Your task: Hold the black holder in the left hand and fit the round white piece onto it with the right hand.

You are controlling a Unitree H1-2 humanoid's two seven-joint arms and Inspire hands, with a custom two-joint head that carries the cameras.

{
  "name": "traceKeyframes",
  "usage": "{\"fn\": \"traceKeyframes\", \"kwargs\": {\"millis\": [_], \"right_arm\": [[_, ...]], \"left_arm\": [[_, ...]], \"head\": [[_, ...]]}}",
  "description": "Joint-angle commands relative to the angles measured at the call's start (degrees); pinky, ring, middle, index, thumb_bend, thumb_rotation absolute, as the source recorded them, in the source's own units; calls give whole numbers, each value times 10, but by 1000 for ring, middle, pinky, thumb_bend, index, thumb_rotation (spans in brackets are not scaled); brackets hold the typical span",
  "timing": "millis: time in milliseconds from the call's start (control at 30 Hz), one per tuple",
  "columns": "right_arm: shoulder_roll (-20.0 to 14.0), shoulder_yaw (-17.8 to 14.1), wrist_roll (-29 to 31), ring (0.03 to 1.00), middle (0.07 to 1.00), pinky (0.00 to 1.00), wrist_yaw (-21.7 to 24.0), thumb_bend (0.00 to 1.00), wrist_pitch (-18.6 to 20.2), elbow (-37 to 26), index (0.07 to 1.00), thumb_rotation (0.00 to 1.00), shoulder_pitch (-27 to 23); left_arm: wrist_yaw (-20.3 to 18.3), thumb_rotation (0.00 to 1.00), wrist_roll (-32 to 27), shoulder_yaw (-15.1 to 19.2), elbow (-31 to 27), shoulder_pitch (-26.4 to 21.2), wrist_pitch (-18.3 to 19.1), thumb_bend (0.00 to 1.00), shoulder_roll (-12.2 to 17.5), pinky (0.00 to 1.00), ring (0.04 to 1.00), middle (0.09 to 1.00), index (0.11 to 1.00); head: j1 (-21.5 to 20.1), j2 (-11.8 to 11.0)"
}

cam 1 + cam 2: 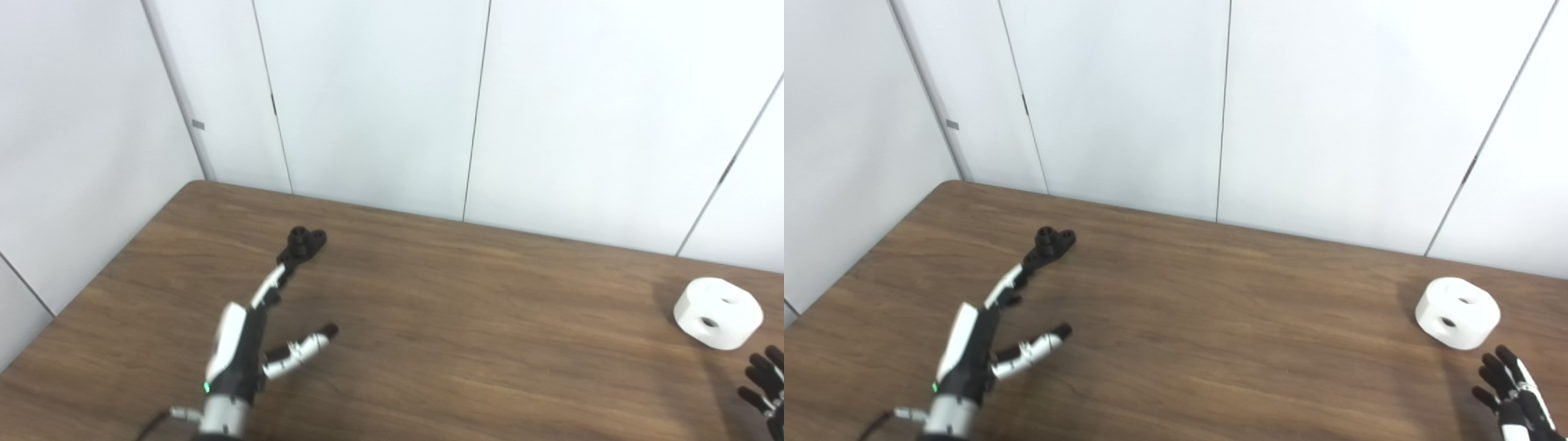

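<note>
The black holder (304,244) lies flat on the wooden table (465,306), toward the back left. My left hand (245,343) is open just in front of it, its long fingers stretched up to the holder's near end and the thumb spread out to the right. Whether the fingertips touch the holder I cannot tell. The round white piece (718,313), a thick disc with one hole on top and one in its side, rests at the table's right side. My right hand (1513,392) is open below and slightly right of it at the bottom right corner, fingers spread, apart from the piece.
White wall panels (367,104) rise right behind the table's far edge and along its left edge. A thin cable (153,425) runs off my left wrist at the bottom.
</note>
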Motion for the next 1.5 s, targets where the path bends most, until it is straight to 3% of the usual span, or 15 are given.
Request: {"fn": "traceKeyframes", "kwargs": {"millis": [0,100,267,533,800,967,1200,1333,1467], "right_arm": [[7,5,-9,917,907,898,-8,475,-19,22,922,954,22],[6,6,-10,909,905,856,-7,469,-19,18,919,952,23],[7,6,-18,907,902,863,-10,495,-18,18,920,955,23],[7,5,-10,907,899,841,-6,480,-15,13,919,936,25],[7,6,-13,909,898,850,-6,487,-13,8,917,942,28],[7,6,-14,901,890,837,-6,484,-20,11,915,942,28],[8,6,-15,894,886,838,-8,494,-8,2,918,943,32],[8,6,-15,893,884,841,-7,501,-7,-1,916,941,34],[9,6,-17,893,886,820,-8,497,-4,-6,915,931,35]], "left_arm": [[9,359,24,11,-21,-21,9,802,19,866,914,928,919],[4,365,42,20,-20,-43,32,803,37,830,905,927,915],[-13,484,90,21,-15,-75,90,834,68,781,915,943,913],[-12,526,153,11,32,-127,124,862,110,795,912,917,875],[-7,549,198,-19,128,-186,142,886,143,868,923,899,847],[-8,511,214,-50,177,-217,157,868,153,923,931,907,830],[-5,543,225,-84,260,-262,180,908,160,958,946,911,823],[4,491,226,-100,289,-274,181,918,165,956,946,910,814],[11,515,223,-115,317,-286,181,927,167,954,950,911,805]], "head": [[-1,1],[-1,2],[-1,2],[-3,7],[-5,10],[-7,10],[-10,14],[-11,15],[-13,15]]}}
